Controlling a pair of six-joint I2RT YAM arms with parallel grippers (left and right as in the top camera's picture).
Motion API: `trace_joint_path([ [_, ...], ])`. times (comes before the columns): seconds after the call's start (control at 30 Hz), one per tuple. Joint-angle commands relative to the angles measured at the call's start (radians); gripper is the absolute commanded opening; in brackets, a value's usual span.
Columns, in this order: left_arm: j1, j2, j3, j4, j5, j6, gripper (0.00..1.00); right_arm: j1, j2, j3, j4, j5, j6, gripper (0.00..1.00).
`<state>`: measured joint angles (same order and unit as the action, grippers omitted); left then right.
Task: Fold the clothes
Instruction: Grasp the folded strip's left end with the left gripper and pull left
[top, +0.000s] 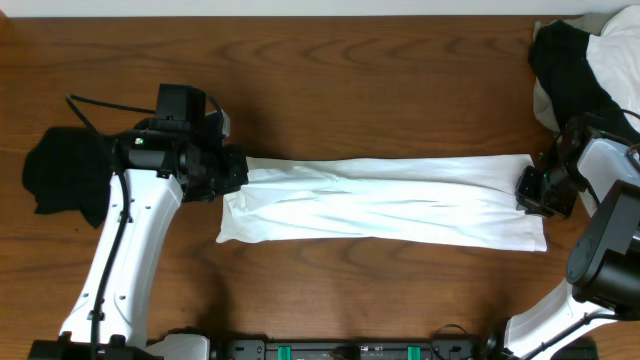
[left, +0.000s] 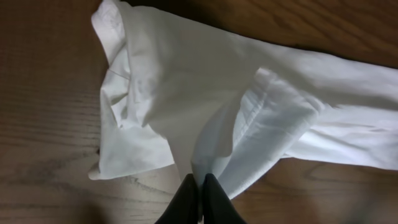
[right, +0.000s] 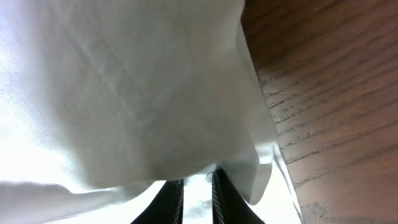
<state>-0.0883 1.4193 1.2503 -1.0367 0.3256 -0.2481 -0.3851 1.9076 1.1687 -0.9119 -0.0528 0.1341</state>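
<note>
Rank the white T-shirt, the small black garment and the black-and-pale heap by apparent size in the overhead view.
1. white T-shirt
2. black-and-pale heap, cut off by the frame edge
3. small black garment

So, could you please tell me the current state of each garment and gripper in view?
white T-shirt: folded lengthwise into a long band, stretched out between the two grippers.
left gripper: shut on the shirt's left end.
right gripper: shut on the shirt's right end.
small black garment: crumpled at the left, untouched.
black and pale heap: piled in the far right corner, untouched.
</note>
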Motion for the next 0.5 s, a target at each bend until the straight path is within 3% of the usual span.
trace_joint_path([
  [0.0,-0.003,-0.001,-0.003,-0.02,-0.029,-0.03,0.06,-0.013,0.026,-0.008,-0.005,-0.008,0.008,0.15],
  [0.47,-0.064,-0.001,-0.003,-0.182,0.086,-0.047,0.06,-0.013,0.026,-0.008,-0.005,-0.008,0.008,0.15],
])
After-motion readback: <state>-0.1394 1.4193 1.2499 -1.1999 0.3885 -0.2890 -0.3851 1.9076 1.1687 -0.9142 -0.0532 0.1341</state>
